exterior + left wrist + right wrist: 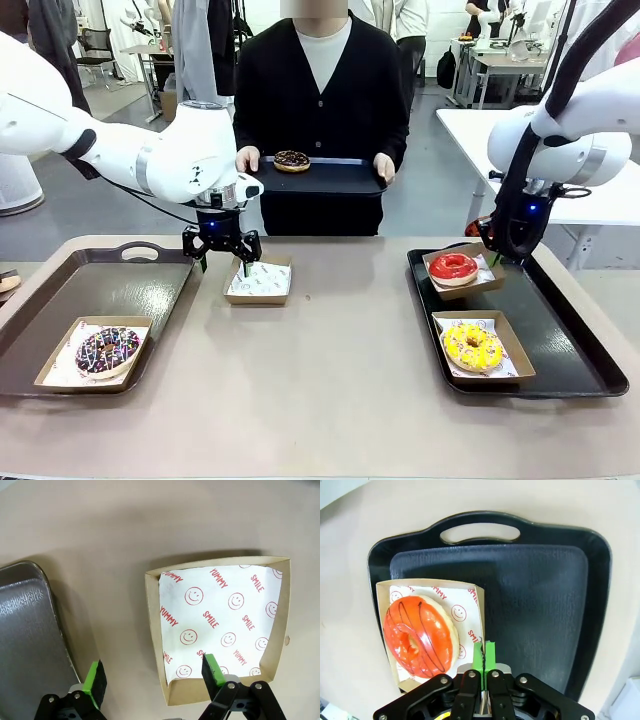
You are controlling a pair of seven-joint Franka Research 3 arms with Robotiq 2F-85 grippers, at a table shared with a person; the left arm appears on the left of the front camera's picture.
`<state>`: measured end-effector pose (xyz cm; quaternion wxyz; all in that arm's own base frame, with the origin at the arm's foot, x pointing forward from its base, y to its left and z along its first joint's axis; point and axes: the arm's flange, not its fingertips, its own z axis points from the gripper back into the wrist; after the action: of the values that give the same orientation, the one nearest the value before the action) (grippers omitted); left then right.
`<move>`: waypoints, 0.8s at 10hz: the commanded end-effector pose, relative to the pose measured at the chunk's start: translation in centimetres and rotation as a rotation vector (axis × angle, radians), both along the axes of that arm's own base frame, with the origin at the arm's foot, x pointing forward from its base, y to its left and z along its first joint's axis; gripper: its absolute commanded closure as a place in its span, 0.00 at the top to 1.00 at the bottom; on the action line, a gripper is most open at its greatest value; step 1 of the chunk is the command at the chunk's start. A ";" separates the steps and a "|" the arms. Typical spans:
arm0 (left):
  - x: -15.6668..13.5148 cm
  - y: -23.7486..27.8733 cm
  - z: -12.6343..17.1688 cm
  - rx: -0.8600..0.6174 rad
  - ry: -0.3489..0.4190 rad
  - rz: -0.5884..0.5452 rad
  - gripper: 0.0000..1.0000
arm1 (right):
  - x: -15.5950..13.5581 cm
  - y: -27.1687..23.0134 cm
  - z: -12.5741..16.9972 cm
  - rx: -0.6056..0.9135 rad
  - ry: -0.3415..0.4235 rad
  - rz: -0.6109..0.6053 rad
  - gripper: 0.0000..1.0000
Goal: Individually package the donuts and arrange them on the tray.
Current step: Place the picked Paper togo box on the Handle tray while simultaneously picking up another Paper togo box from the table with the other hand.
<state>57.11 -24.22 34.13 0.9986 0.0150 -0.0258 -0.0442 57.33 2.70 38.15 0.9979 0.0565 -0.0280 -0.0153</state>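
Donuts: red donut (pixel 453 266) and yellow donut (pixel 473 345) boxed on the right tray (pixel 570 350), sprinkled donut (pixel 108 350) boxed on the left tray (pixel 110 290), fourth donut (pixel 291 159) on the person's tray (pixel 340 178). Right gripper (pixel 484 652) is pressed closed at red's box edge; whether it pinches it is unclear. Left gripper (pixel 152 669) gapes, straddling the empty box (pixel 152 630) wall.

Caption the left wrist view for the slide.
Open left gripper poised over one wall of the empty paper-lined box, tray alongside.
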 end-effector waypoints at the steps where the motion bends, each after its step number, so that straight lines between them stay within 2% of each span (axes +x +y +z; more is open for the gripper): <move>1: 0.5 0.2 0.4 -0.022 0.012 0.013 1.00 | 0.3 0.6 0.9 -0.073 0.025 -0.037 0.01; 3: 0.4 0.4 0.5 -0.029 0.010 0.014 1.00 | 0.7 1.1 0.5 -0.101 0.061 -0.041 0.01; 8: 0.8 1.4 0.0 -0.057 0.008 0.034 1.00 | 1.0 1.6 0.5 -0.099 0.064 -0.038 0.01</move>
<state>57.57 -23.32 34.21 0.9995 -0.0008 -0.0206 -0.0241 57.62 4.13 38.24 0.9995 0.0166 -0.0006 -0.0253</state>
